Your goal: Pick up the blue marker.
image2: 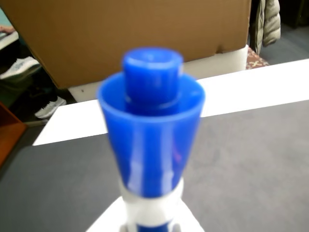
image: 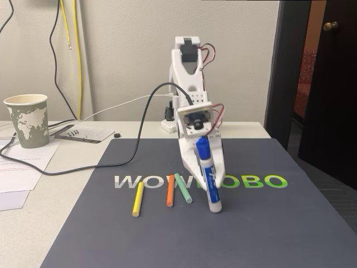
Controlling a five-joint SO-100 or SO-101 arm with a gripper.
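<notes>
We have the blue marker (image: 207, 176) standing nearly upright, cap at the top and leaning slightly toward the arm, its white tail end at or just above the dark mat (image: 268, 234); we cannot tell from the fixed view whether it touches. In the wrist view the blue cap (image2: 150, 130) looms close and blurred, with the white barrel below it at the bottom edge. The jaws (image: 204, 163) sit around the marker's upper barrel, and we judge them closed on it, though the contact itself is hidden behind the marker.

To do this step well, we should lift straight up and slowly, keeping the grip firm, because a marker held high on its barrel can swing or slip downward. We want the tail clear of the mat before any sideways motion.

Just to the left in the fixed view lie the green stick (image: 183, 188), the orange stick (image: 170, 191) and, farther left, the yellow stick (image: 137, 199), all flat on the mat and apart from the marker. A vertical rise keeps us off them. The paper cup (image: 27, 120) and the black cable (image: 134, 131) on the table (image: 72, 167) are well away from the marker.
</notes>
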